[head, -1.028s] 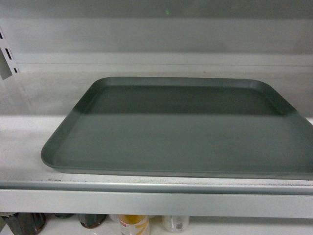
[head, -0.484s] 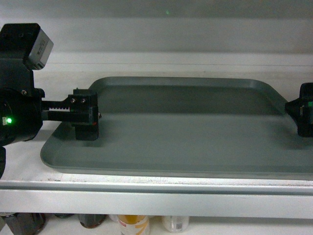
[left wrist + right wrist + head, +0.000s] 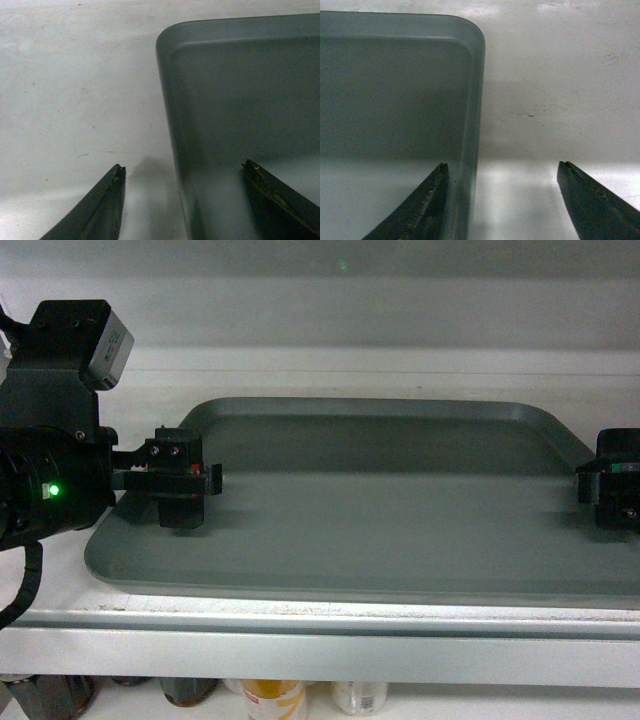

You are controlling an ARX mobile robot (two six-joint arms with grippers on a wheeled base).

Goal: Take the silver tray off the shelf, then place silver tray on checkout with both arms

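The silver tray (image 3: 380,505) lies flat on the white shelf (image 3: 320,645), filling most of the board. My left gripper (image 3: 186,487) is at the tray's left edge. In the left wrist view the left gripper (image 3: 183,167) is open, one finger over the shelf board and the other over the silver tray (image 3: 240,100), straddling the rim. My right gripper (image 3: 612,495) is at the right edge. In the right wrist view the right gripper (image 3: 502,166) is open astride the rim of the silver tray (image 3: 395,90). Neither holds anything. The checkout is out of view.
The shelf's back wall (image 3: 330,320) rises close behind the tray. A slotted upright (image 3: 15,350) stands at the far left. Bottles and cans (image 3: 275,700) stand on the board below the front lip.
One second ago no arm was in view. Both grippers have come in at the tray's two short sides; since half a second ago each has shifted slightly inward over the rims.
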